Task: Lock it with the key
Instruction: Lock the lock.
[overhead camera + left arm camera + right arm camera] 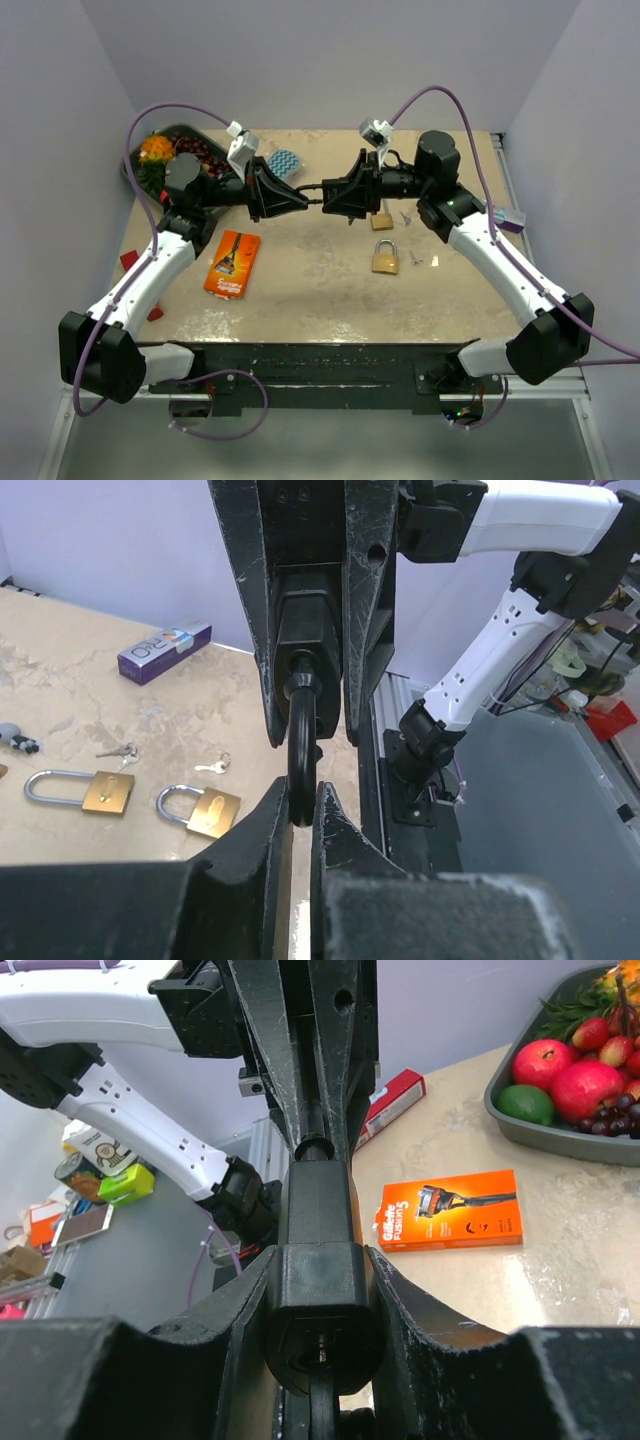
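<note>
A black padlock [318,1260] hangs in mid-air between both arms, above the table's back middle. My right gripper [328,195] is shut on its body [303,630], one finger on each side. My left gripper [300,800] faces it and is shut on the padlock's black shackle [301,750]; the fingers [265,820] press the loop's end. In the right wrist view the keyhole end points at the camera, and a dark key [321,1400] appears to sit in it. From above, the shackle [310,188] shows as two thin bars between the two grippers.
Two brass padlocks [385,258] [381,220] and small loose keys [415,258] lie on the table under the right arm. An orange razor box [232,263] lies front left. A fruit tray [135,175] stands back left, a purple box [510,218] at the right edge.
</note>
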`<state>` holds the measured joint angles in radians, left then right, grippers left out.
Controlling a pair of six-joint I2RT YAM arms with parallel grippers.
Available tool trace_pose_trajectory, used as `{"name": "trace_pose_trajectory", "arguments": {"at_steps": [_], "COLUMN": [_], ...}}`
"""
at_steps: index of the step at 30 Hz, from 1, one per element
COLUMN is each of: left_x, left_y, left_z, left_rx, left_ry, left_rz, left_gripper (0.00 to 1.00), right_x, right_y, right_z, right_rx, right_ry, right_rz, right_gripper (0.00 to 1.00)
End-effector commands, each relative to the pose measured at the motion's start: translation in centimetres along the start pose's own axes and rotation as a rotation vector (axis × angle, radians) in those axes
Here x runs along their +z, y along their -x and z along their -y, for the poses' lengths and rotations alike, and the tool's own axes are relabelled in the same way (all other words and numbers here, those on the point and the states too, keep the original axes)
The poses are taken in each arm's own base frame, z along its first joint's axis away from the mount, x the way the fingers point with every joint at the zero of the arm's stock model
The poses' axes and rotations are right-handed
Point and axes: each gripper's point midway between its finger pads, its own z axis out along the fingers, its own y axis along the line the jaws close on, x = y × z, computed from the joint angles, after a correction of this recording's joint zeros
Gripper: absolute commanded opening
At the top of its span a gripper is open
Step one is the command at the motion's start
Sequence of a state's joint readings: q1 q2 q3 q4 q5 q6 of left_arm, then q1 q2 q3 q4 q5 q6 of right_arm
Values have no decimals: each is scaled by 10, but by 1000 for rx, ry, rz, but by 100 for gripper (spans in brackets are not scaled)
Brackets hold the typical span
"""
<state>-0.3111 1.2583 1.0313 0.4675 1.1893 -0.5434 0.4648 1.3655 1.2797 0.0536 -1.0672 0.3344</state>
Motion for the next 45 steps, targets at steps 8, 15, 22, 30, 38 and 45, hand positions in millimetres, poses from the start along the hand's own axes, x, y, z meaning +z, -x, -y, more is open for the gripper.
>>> {"name": "trace_pose_trajectory", "arguments": {"at_steps": [8, 15, 22, 30, 38, 45], "left_x": [24, 34, 51, 70, 87, 98], "left_y": [7, 16, 20, 24, 32, 40], "left_z": [39, 46, 57, 60, 64, 61], "left_rx": [12, 36, 74, 90, 133, 146], "left_ry": [-165, -203, -266, -316, -342, -341], "left_rz": [19, 27, 21, 31, 43, 75], "left_gripper": [0, 0, 0, 0, 0, 0], "right_x": [12, 21, 39, 58, 69, 77], "right_y": [17, 3, -9, -27, -37, -45], "right_z": [-28, -32, -39, -43, -46, -42], "right_rx": [-264, -249, -231, -214, -198, -185], "right_ry": [57, 90, 152, 213, 246, 247], "right_rz": [29, -1, -19, -63, -74, -71], "right_gripper": [0, 0, 0, 0, 0, 0]}}
